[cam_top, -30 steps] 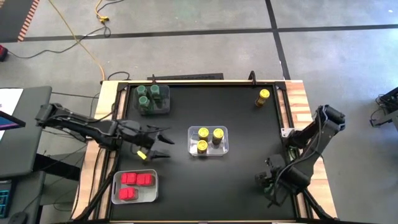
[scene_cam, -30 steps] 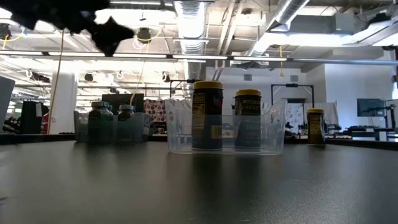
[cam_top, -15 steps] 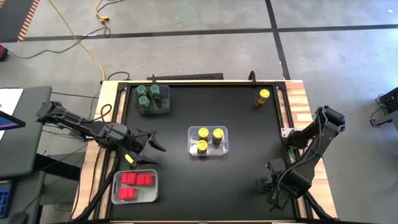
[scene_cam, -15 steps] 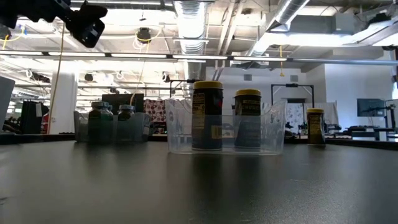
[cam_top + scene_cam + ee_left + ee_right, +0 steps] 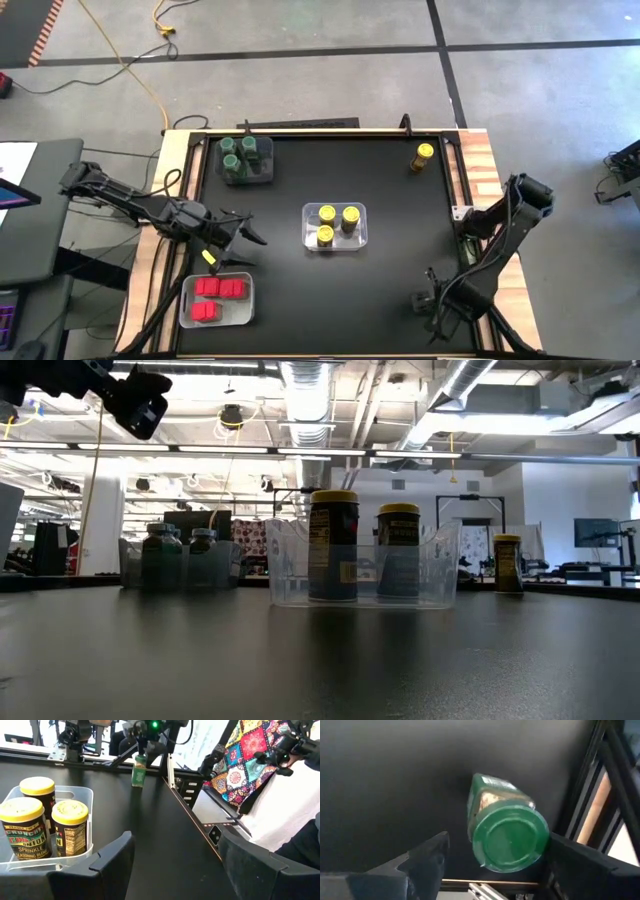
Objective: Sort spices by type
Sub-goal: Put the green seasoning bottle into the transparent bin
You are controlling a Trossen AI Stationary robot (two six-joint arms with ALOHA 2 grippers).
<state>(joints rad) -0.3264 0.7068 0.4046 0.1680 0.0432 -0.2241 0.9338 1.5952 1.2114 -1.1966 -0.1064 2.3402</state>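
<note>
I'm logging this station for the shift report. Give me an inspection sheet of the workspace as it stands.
Surface: black tabletop, wooden side rails.
Job's things: three yellow-lidded jars in the clear middle bin; dark-green-lidded jars in the grey bin; red-topped jars in the clear near-left bin; one yellow-lidded jar loose at the far right corner; one green-lidded jar between the right gripper's fingers.
Clutter: nothing seen.
Grippers: left gripper open, empty, between the grey and near-left bins; right gripper open around the green-lidded jar, near right edge.
Cables: yellow cable on the floor.
Surroundings: concrete floor; a patterned patchwork cloth.
</note>
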